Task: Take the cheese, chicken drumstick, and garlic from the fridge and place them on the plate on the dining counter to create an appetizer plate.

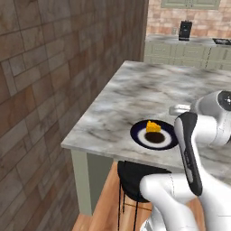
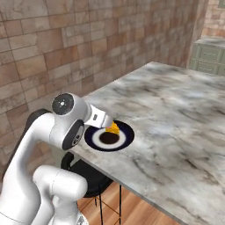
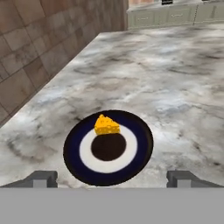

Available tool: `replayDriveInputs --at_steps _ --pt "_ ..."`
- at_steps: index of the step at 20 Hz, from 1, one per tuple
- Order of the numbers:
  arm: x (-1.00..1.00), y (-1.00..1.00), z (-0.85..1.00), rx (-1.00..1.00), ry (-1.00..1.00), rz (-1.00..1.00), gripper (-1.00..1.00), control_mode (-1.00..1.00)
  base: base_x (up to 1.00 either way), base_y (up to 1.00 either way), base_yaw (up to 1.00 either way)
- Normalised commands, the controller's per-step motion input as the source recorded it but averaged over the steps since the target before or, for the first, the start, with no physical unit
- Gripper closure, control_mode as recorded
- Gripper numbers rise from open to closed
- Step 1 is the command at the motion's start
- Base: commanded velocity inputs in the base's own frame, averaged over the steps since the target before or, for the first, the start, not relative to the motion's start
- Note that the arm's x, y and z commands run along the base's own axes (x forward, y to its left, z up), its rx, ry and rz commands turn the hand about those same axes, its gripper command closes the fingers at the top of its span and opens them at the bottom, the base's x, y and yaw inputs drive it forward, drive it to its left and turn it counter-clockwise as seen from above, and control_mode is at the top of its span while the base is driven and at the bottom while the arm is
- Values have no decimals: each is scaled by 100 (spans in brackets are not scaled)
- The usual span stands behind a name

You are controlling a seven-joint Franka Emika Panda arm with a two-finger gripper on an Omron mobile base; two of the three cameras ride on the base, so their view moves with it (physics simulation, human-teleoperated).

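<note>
Left base view: behind arm's left, looking forward and down across dining counter [image 1: 135, 94]. Right base view: from behind its right, brick wall [image 2: 52, 48] beyond. Hand view: close above, tilted down. All three share plate [image 3: 74, 144] at near edge.

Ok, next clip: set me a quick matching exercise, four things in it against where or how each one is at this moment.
Things:
1. cheese
2. plate
3. stool
4. gripper

Place or state:
A. tucked under the counter's edge
B. jaws wide open, holding nothing
C. lying on the plate's pale ring
D. flat on the dining counter near its edge

Pairs: 1-C, 2-D, 3-A, 4-B
</note>
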Motion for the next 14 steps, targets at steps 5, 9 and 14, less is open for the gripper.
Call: replayDriveInputs --at_steps 5,9,14 --pt "-32 12 6 -2 0 1 -100 -100 0 0 0" --pt "-15 12 0 -4 1 0 -100 100 -33 9 0" --pt "0 0 0 0 0 0 -100 100 -100 -5 0"
